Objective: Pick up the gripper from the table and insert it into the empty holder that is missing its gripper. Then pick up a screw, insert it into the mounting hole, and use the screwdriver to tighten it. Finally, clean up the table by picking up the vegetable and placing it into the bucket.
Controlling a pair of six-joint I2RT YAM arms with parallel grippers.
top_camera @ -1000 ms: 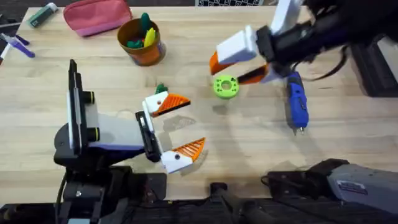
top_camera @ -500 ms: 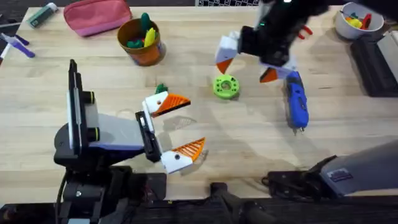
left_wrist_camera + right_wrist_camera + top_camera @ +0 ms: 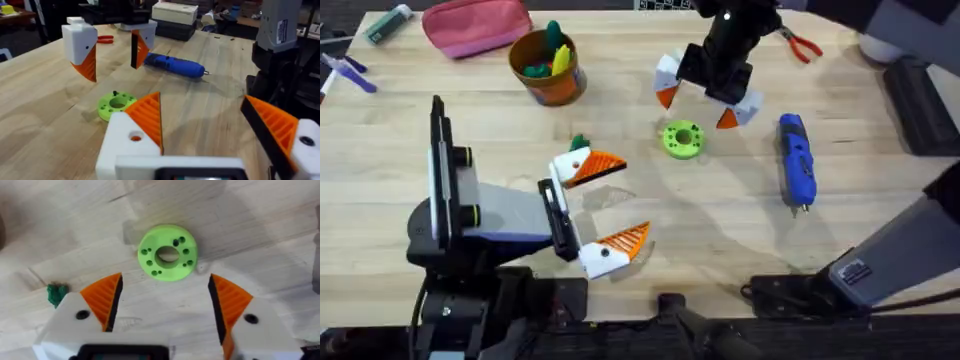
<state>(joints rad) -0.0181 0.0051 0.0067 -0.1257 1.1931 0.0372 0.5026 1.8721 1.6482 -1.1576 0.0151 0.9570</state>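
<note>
Right hand (image 3: 698,105) is seen spread wide above the table (image 3: 720,220), its two white fingers with orange pads pointing down just beyond the lime-green disc with holes (image 3: 683,139); nothing is pinched between them. From the right wrist view the disc (image 3: 167,253) is framed between the two orange pads, lying flat on the wood. The blue screwdriver (image 3: 796,163) lies on the table to the right of the disc, its thin metal tip toward the near edge, apart from the hand. The left hand (image 3: 610,205) is held well above the table at the lower left, also spread, with nothing gripped. The dark-green vegetable (image 3: 579,143) lies on the table just beyond the left hand's farther finger. The orange-brown bucket (image 3: 548,66) stands upright near the far edge with colourful items inside, beside a pink pouch (image 3: 476,25). Red-handled pliers (image 3: 801,45) lie at the far right.
</note>
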